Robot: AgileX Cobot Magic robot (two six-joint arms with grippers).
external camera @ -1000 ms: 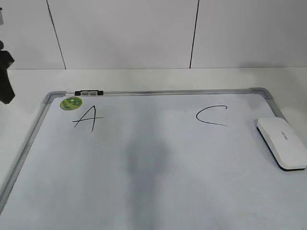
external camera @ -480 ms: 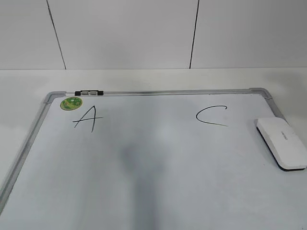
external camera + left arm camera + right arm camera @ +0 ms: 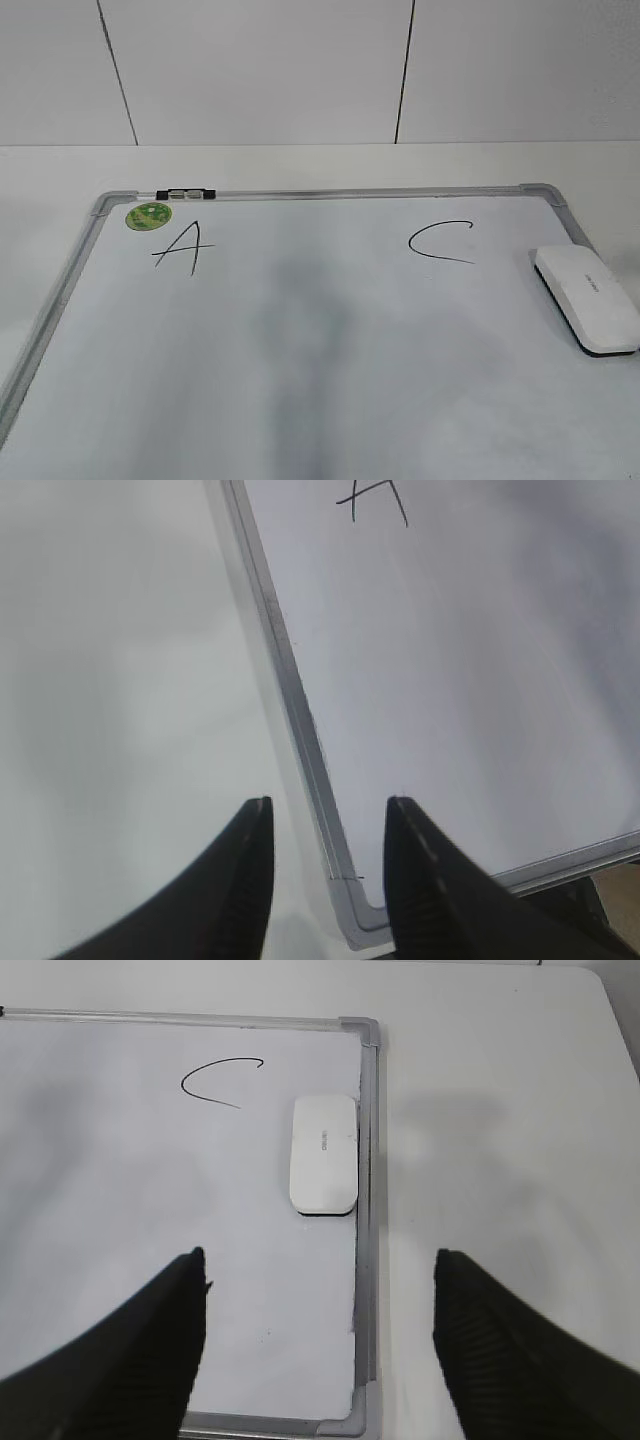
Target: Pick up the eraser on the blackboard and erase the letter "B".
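Against blackboard (image 3: 330, 380) right frame, eraser (image 3: 590, 298), bare board leftward

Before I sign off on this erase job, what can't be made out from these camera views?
- Exterior view: the whiteboard is cut off by the bottom edge; neither arm shows.
- The grey marking on the eraser is too small to read in any view.
- The round green sticker has a pattern too small to make out.
- Left wrist view: the letter A is cut by the top edge.
- No letter B appears between the A and C; only a faint grey smudge.
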